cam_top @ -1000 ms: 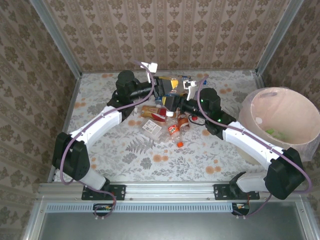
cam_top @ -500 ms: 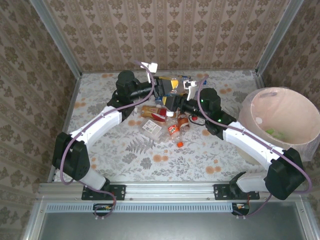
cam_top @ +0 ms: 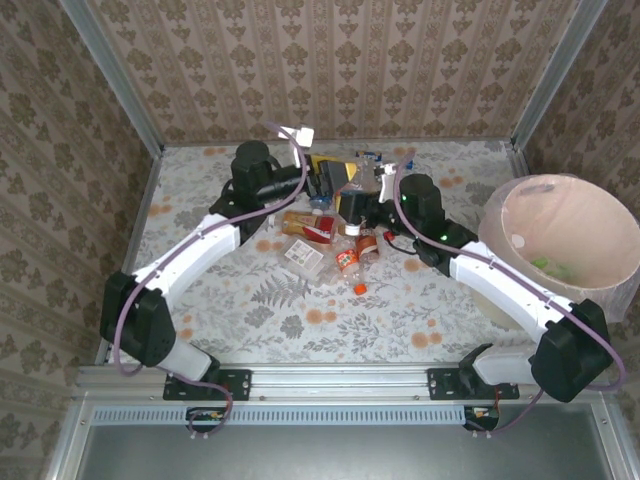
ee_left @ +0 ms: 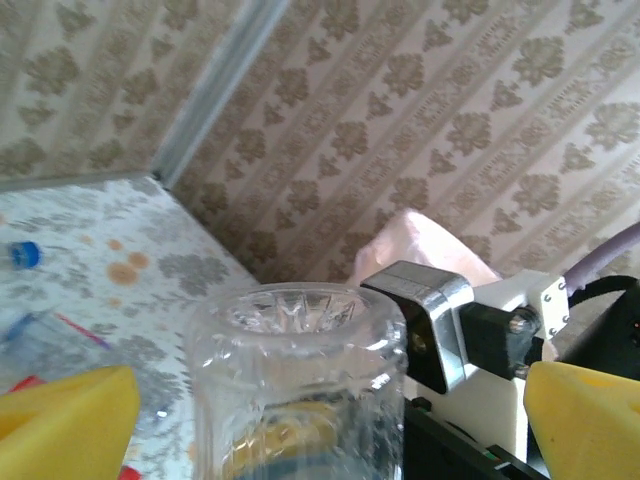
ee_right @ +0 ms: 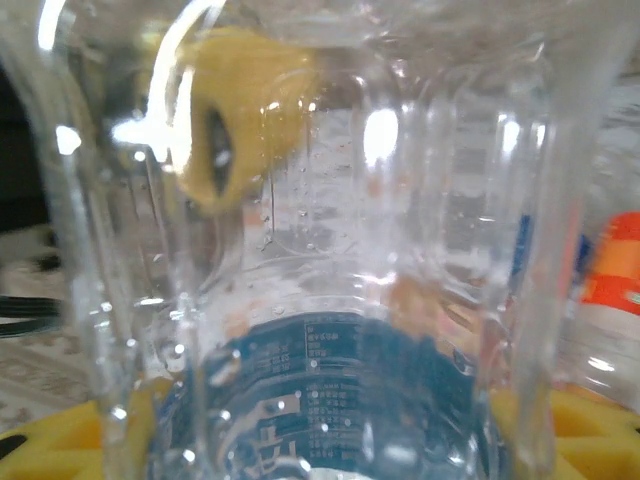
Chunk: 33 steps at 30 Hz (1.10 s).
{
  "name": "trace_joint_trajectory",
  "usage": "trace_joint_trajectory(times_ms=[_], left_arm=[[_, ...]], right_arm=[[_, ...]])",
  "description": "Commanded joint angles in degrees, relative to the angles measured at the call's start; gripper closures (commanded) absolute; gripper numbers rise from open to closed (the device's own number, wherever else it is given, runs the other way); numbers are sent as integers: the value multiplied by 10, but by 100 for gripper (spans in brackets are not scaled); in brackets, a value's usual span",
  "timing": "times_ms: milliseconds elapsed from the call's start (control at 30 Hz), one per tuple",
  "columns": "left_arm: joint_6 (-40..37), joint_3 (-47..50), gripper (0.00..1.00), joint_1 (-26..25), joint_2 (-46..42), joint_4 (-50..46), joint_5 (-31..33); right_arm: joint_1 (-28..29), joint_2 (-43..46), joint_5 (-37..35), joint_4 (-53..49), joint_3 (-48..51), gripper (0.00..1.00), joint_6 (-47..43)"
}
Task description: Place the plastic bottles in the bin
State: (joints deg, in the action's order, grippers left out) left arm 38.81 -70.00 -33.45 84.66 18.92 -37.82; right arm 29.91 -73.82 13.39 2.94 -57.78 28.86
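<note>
Plastic bottles (cam_top: 345, 258) lay in a loose cluster at the middle of the floral tabletop (cam_top: 260, 300), some flattened, with red and orange labels and caps showing. Bin (cam_top: 497, 212) stood at the right edge of the tabletop, well apart from the cluster. Its pale pink liner was open at the top, and a small green item lay inside, too small to name.

Both arms reached in toward the far side of the cluster, and the two grippers met just beyond it.

Left gripper (ee_left: 330, 392): yellow fingers (ee_left: 65, 425) spread wide, a clear bottle (ee_left: 300, 380) standing between them with a gap on each side. The bottle's moulded base pointed up. The metal bracket of the right arm's wrist sat just beside the bottle, with the pink liner behind it. A blue-capped bottle lay on the tabletop at far left.

Right gripper (ee_right: 320, 445): the same clear bottle sat very close to the lens, a dark blue printed label on its lower part. Yellow pads (ee_right: 565, 430) met the bottle's sides at both lower corners, so the gripper appeared clamped on it. A yellow shape showed blurred through the plastic at upper left. An orange-labelled bottle (ee_right: 615, 270) lay near on the right.

In the top view the left gripper (cam_top: 325, 180) and right gripper (cam_top: 352, 200) were almost touching.
</note>
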Motion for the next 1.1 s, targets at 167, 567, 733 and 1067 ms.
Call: trace_joint_trajectory(times_ms=[167, 567, 733, 1067], left_arm=[[-72, 57, 0, -5, -120, -72, 246], [-80, 68, 0, -4, -114, -104, 325], [-84, 62, 0, -4, -106, -116, 329], [-71, 59, 0, -1, -99, -165, 392]], right_arm=[[-78, 48, -92, -281, -131, 55, -147], [-226, 102, -231, -450, -265, 54, -242], [-295, 128, -202, -446, -268, 52, -256], [-479, 144, -178, -476, -262, 52, -215]])
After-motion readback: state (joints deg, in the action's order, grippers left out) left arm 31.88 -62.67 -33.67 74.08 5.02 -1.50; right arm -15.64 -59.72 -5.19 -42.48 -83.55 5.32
